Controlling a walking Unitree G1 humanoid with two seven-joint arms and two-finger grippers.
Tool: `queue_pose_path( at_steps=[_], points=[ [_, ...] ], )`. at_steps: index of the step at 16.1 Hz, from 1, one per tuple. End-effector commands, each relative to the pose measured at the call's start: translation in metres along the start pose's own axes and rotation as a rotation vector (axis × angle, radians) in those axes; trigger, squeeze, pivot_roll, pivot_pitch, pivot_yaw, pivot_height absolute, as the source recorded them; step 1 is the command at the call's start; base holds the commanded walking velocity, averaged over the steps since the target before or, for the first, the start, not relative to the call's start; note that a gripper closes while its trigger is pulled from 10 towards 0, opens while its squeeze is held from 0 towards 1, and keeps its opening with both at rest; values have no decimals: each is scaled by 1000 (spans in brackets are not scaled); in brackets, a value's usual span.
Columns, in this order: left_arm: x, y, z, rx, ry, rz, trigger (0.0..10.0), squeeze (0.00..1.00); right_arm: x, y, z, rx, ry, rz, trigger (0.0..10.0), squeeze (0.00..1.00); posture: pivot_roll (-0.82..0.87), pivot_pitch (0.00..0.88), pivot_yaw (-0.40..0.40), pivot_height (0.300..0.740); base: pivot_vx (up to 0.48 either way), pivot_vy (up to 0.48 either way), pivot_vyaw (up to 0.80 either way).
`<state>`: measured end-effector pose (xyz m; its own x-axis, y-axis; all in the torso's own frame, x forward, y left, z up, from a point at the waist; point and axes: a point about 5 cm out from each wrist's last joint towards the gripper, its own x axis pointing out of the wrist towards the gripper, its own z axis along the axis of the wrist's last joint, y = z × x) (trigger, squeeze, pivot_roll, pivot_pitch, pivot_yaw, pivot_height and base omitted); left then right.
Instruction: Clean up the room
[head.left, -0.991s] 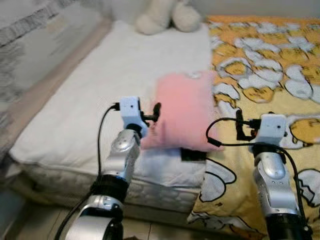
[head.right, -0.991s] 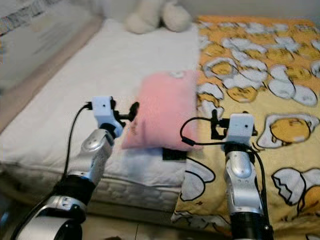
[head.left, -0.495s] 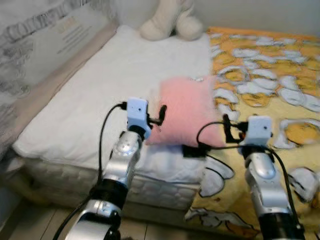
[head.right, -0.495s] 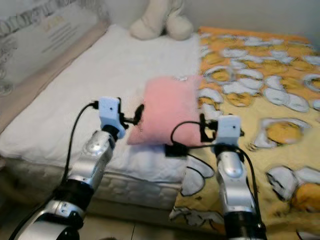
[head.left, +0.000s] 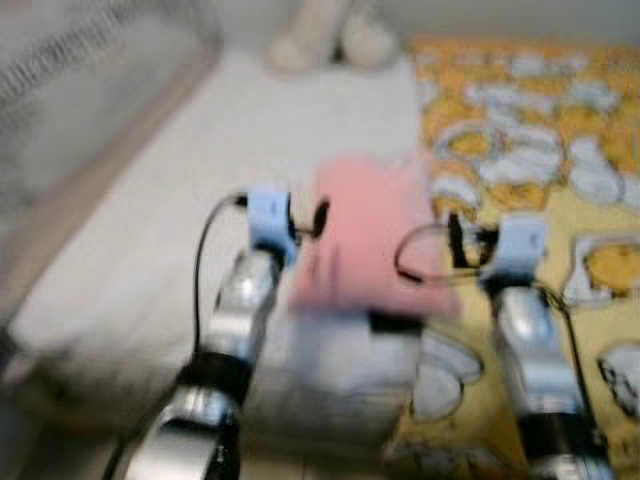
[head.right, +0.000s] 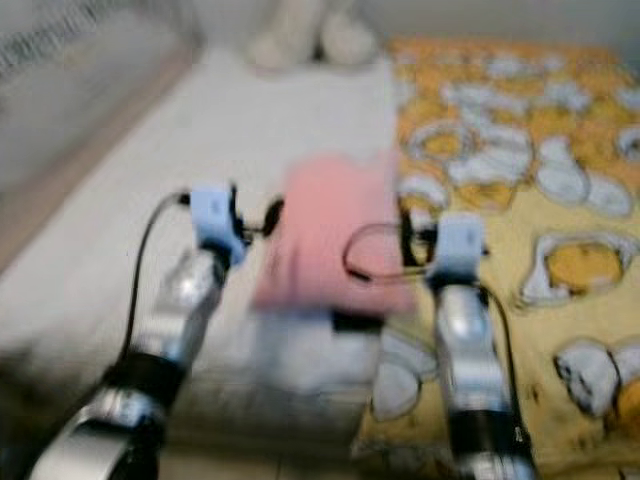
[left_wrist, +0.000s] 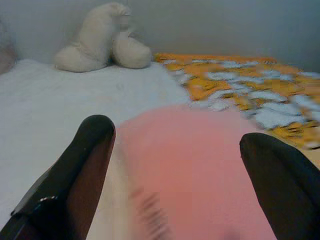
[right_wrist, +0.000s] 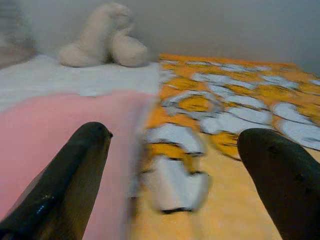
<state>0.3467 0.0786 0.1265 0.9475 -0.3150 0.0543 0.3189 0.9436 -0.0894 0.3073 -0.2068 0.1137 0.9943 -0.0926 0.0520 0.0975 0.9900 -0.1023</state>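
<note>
Fingers of both end effectors gape wide, empty, flanking the pink pillow (left_wrist: 195, 165).

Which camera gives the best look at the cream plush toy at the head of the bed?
The left wrist view: the cream plush toy is sharp and whole on the white mattress. The right wrist view shows it slightly blurred; both eye views are motion-blurred, toy cropped at top.

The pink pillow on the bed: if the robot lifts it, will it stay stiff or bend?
The pink pillow looks plump and fuzzy, so probably soft, light and saggy. It lies flat on the bed, so rolling seems unlikely.
</note>
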Motion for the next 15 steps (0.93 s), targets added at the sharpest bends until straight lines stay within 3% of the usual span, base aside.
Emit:
queue_pose_path(
  at_steps=[1, 2, 4, 7, 11, 15],
  points=[
    [9, -11, 8, -11, -5, -34, 10000, 0, 4, -12, 3, 13, 3, -42, 10000, 0, -148, 0, 57, 740, 0, 0, 0],
    [10, -10, 9, -14, -2, -30, 10000, 0, 5, -13, 4, 18, 3, -44, 10000, 0, -148, 0, 57, 740, 0, 0, 0],
    [27, 2, 16, -63, 66, -10, 10000, 0, 22, -26, 16, 60, 2, -82, 10000, 0, -149, 0, 49, 740, 0, 0, 0],
    [39, 13, 18, -114, 151, 10, 10000, 0, 41, -38, 16, 131, 69, -94, 10000, 0, -150, 0, 35, 740, 0, 0, 0],
    [38, 12, -1, -249, 275, 29, 10000, 0, 44, -51, -6, 214, 192, -139, 10000, 0, -168, 0, 29, 740, 0, 0, 0],
    [36, 16, -5, -330, 279, 80, 10000, 0, 42, -47, -21, 323, 248, -126, 10000, 0, -170, 58, 25, 740, 0, 0, 0]
  ],
)
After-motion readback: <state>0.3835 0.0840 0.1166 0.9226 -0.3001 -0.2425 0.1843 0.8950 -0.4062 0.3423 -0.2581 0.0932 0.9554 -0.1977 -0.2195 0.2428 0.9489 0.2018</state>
